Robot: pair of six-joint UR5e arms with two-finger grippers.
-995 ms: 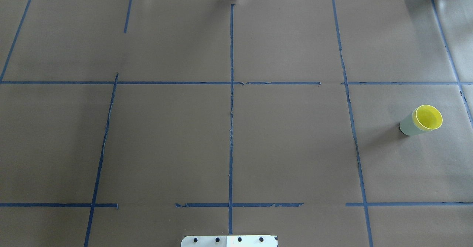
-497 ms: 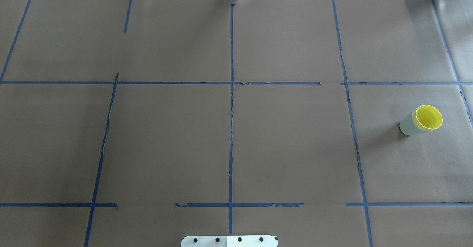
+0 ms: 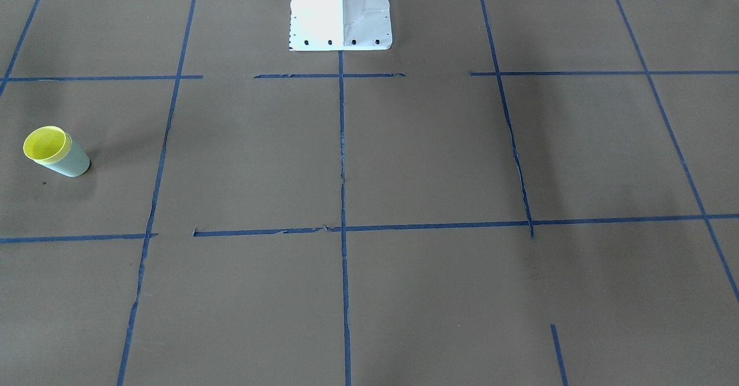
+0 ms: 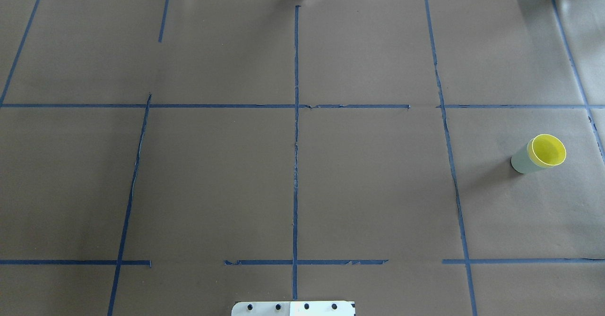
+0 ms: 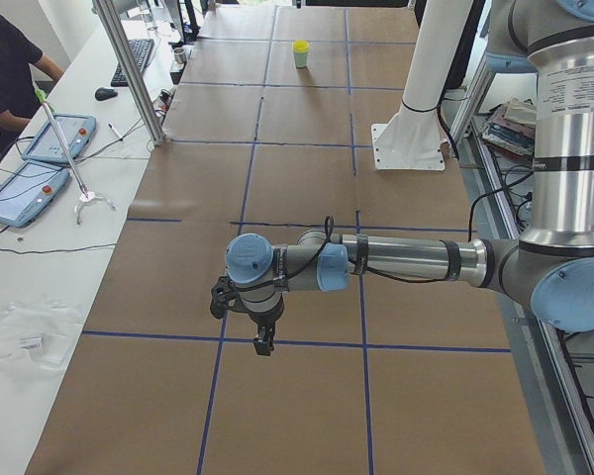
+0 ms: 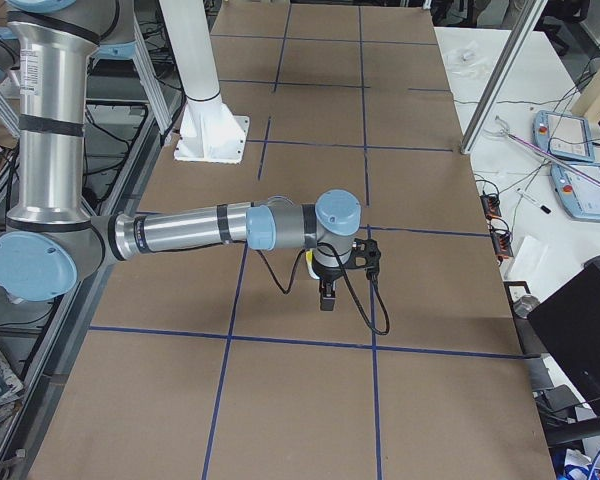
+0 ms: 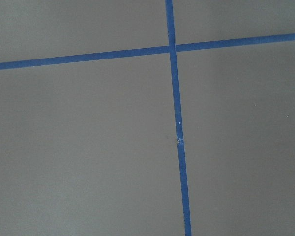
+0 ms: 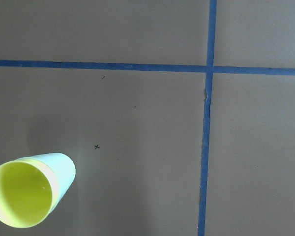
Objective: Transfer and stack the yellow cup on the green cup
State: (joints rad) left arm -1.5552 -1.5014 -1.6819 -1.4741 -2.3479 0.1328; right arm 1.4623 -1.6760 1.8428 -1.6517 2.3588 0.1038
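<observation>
Front-facing view, cups: the small bright yellow tapered plastic cup (image 3: 43,143) sits nested inside the small pale mint-green tapered plastic cup (image 3: 69,164). The yellow rim stands proud of the green rim.
Front-facing view, location: the stacked pair stands on the brown paper-covered table (image 3: 439,155), on the robot's right side, well apart from the white metal base plate (image 3: 340,11).
Front-facing view, surface: blue tape lines (image 3: 342,143) divide the paper into rectangles.
Overhead view, cups: the yellow cup (image 4: 548,149) is seated in the green cup (image 4: 520,162) near the right edge of the table. No arm enters this view.
Left side view, left gripper: the left gripper (image 5: 262,343) hangs pointing down over the near end of the table, beside a tape crossing. Whether its claw is wide or narrow cannot be told here.
Left side view, cups: the pair (image 5: 300,53) stands at the far end.
Left side view, surroundings: a seated person in dark clothing (image 5: 2,69) is at the white side bench.
Right side view, right gripper: the right gripper (image 6: 327,298) points down above the paper. Its claw state cannot be told.
Left wrist view: brown paper and crossing blue tape only.
Right wrist view: the yellow cup (image 8: 20,199) in the green cup (image 8: 65,167) shows at lower left, mouth up. No fingers show.
</observation>
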